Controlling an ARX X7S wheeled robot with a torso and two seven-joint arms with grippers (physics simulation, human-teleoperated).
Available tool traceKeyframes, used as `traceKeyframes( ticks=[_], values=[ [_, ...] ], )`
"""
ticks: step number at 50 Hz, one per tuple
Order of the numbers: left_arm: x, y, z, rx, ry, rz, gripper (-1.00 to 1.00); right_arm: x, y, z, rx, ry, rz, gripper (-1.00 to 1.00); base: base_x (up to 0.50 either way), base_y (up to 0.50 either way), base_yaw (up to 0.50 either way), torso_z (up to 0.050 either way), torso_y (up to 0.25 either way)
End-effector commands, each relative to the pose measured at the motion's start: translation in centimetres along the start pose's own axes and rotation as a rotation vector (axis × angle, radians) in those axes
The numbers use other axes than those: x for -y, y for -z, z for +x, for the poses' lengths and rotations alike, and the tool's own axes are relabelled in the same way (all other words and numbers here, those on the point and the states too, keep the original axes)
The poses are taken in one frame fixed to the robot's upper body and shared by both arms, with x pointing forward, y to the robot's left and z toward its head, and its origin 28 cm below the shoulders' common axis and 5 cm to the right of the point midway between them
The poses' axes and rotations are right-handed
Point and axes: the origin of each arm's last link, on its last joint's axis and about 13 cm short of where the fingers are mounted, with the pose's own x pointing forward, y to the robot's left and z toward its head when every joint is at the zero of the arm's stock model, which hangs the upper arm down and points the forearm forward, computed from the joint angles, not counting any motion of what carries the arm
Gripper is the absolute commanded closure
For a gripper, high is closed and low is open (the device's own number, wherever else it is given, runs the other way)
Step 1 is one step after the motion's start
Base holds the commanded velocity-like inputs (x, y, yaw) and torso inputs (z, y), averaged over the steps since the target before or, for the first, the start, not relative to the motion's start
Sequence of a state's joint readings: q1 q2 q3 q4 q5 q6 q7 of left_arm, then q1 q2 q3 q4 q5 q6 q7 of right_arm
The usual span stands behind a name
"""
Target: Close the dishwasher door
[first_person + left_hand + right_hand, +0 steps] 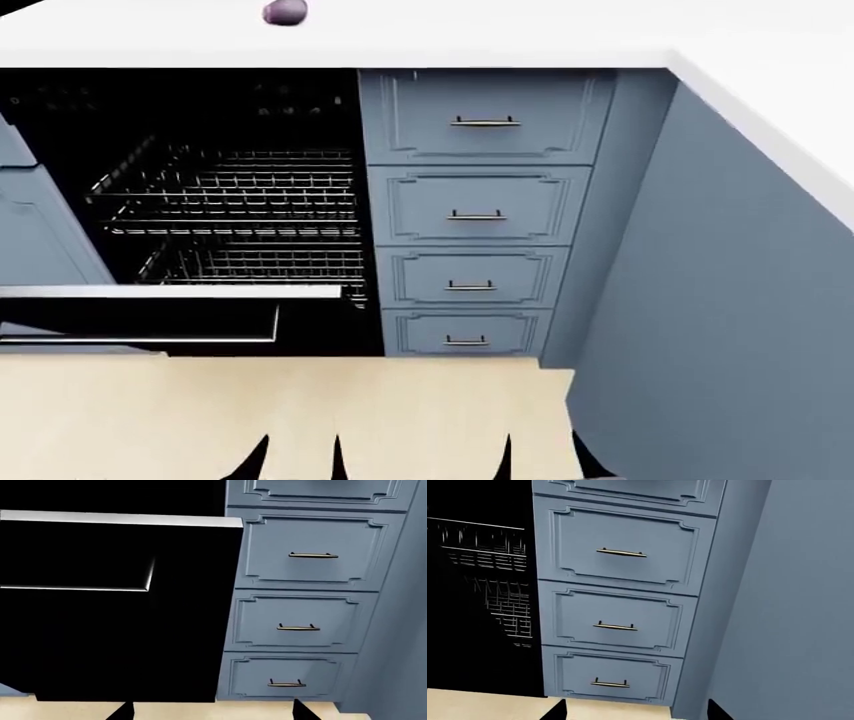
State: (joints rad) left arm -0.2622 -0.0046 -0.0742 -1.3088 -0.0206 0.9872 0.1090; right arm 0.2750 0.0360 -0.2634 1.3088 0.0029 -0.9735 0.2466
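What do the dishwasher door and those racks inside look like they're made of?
The dishwasher door looks like glossy black glass or lacquered panel, uniformly dark, with a brushed-metal-looking silver edge strip and bar handle. The dish racks appear to be thin light-grey wire grids, probably coated metal.

A column of 4 blue-grey drawer fronts [470, 210] runs down the cabinet, each with a small brass handle [477, 215] at its centre. Wire dish racks [240, 215] sit on 2 levels in the dark cavity just beside them. White countertop [534, 30] above, a small purple object [286, 12] on it. Pale wood floor [334, 400] below, a blue-grey side panel [721, 300] at the corner.
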Motion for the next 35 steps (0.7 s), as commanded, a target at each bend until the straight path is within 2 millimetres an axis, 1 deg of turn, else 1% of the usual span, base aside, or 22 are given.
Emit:
traceKeyframes(
  ticks=[1,35],
  values=[
    [0.01,-0.01,-0.01,0.002,0.002,0.002,-1.00,-0.01,-0.01,0.02,0.000,0.001,0.000,-1.00,0.00,0.00,0.00,-0.050,0.000],
    [0.04,-0.01,0.02,0.000,0.002,0.004,-1.00,-0.01,0.00,0.03,-0.001,0.002,-0.003,-1.00,0.00,0.00,0.00,-0.050,0.000]
  ],
)
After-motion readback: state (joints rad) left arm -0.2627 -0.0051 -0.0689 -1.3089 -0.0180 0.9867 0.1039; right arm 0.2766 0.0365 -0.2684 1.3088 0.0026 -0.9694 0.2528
